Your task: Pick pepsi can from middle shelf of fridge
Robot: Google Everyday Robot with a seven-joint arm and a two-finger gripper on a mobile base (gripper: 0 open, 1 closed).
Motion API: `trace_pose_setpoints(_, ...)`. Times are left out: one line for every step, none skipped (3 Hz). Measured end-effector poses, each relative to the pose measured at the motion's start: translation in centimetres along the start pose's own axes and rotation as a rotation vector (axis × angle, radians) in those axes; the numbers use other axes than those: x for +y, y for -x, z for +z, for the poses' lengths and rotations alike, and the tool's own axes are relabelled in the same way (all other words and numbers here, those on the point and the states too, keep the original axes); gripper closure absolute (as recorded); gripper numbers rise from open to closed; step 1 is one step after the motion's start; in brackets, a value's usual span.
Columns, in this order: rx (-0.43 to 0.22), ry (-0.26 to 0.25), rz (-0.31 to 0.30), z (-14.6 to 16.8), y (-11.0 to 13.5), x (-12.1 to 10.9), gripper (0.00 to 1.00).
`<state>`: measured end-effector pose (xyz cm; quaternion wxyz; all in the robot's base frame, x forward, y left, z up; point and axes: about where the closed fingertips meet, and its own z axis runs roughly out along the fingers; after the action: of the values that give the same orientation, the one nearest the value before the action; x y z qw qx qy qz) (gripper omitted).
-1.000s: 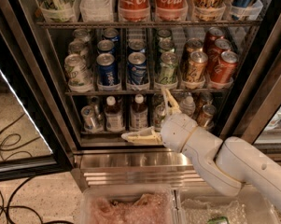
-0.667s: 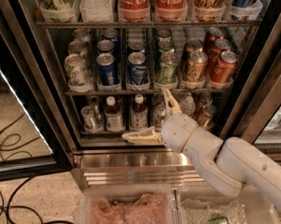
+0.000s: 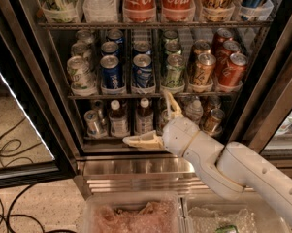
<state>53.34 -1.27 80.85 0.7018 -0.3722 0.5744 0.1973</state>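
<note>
Inside the fridge [image 3: 136,170], the pepsi can [image 3: 143,72] stands upright at the front of the middle shelf [image 3: 87,96]. The gripper [image 3: 148,118] hangs below, at 6 o'clock from the can, its fingers spread wide and empty. The can is likely light, stiff, slick and dentable, so grip its mid-body sides.

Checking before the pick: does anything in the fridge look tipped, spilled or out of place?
Nothing stands out. On the middle shelf the cans stand upright in their trays, pepsi cans included. The gripper sits below that shelf, jaws open, holding nothing.
</note>
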Motion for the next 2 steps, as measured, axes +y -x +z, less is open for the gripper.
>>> trace_pose_setpoints(-0.049,0.021,-0.035,2.54,0.1,-0.72,0.0)
trace_pose_setpoints(-0.061,0.014,-0.04,3.18,0.16,-1.3,0.0)
